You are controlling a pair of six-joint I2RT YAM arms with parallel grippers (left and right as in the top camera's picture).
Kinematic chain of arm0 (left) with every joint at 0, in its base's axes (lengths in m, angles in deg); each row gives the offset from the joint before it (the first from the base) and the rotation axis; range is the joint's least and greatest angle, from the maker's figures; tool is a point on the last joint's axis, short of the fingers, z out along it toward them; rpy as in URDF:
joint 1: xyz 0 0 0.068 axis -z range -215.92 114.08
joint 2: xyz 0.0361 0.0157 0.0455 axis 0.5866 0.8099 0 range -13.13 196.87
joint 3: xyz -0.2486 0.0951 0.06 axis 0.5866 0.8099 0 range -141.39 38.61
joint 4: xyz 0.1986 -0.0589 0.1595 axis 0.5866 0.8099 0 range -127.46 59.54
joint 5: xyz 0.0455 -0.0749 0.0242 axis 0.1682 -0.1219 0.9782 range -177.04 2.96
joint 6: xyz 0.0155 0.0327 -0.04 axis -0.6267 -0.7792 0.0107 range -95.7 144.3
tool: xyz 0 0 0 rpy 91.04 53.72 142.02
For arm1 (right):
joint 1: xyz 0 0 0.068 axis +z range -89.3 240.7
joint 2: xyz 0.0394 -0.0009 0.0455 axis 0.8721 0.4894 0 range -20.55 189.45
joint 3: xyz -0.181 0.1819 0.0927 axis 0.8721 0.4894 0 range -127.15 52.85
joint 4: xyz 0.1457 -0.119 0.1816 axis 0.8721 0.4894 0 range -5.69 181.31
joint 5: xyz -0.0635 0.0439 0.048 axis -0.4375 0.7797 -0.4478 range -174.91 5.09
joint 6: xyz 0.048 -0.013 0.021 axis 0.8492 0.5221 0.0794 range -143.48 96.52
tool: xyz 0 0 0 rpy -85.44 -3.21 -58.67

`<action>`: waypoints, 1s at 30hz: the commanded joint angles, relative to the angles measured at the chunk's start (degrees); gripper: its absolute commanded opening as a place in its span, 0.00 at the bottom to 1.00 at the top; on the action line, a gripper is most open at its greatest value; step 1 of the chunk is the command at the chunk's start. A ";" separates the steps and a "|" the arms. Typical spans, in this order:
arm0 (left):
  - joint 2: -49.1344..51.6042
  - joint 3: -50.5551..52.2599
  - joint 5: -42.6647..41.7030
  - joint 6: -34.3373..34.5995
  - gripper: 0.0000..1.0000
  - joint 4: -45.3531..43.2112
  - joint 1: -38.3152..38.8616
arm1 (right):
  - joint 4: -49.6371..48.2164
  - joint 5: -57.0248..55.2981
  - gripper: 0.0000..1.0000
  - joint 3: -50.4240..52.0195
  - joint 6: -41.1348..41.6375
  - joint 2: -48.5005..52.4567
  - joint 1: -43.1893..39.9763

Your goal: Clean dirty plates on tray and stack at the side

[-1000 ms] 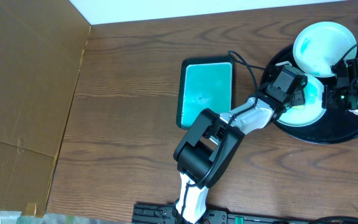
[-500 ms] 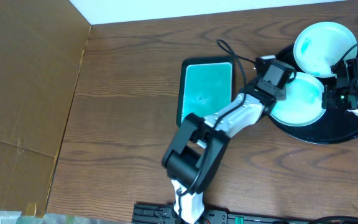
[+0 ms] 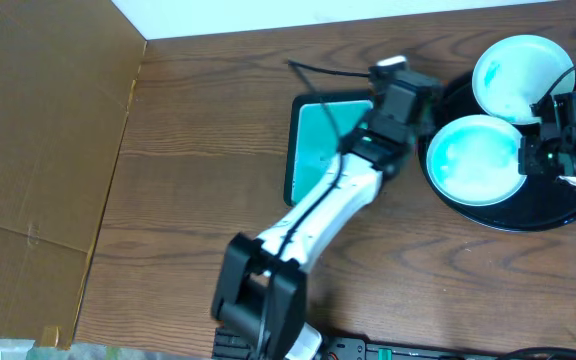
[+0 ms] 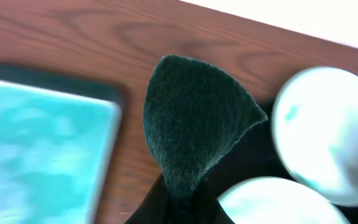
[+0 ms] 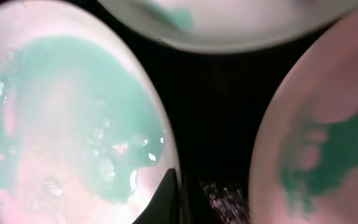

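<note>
Two white plates with teal smears show on the black tray (image 3: 513, 216): one at the back (image 3: 520, 72), one nearer (image 3: 476, 158). My right gripper (image 3: 534, 156) is shut on the nearer plate's rim (image 5: 73, 124), one dark finger (image 5: 166, 196) lying on its face. The right wrist view also shows a third smeared plate (image 5: 328, 137) at its right and the back plate (image 5: 229, 18). My left gripper (image 3: 415, 108) hangs over the tray's left edge, off the plates, shut on a dark green scouring pad (image 4: 194, 130) that sticks out ahead of it.
A small rectangular teal dish (image 3: 330, 150) with a black edge lies just left of the tray, under my left forearm. A brown cardboard sheet (image 3: 38, 150) covers the table's left side. The table's back edge (image 3: 368, 22) runs near the tray.
My left arm has swung the pad off the nearer plate, back and leftward toward the teal dish, uncovering that plate. The right gripper has kept its hold and place.
</note>
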 commanded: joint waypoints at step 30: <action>-3.98 0.55 0.72 -0.59 0.07 16.81 -18.73 | -5.25 -41.97 0.01 -0.33 -25.27 -20.06 15.69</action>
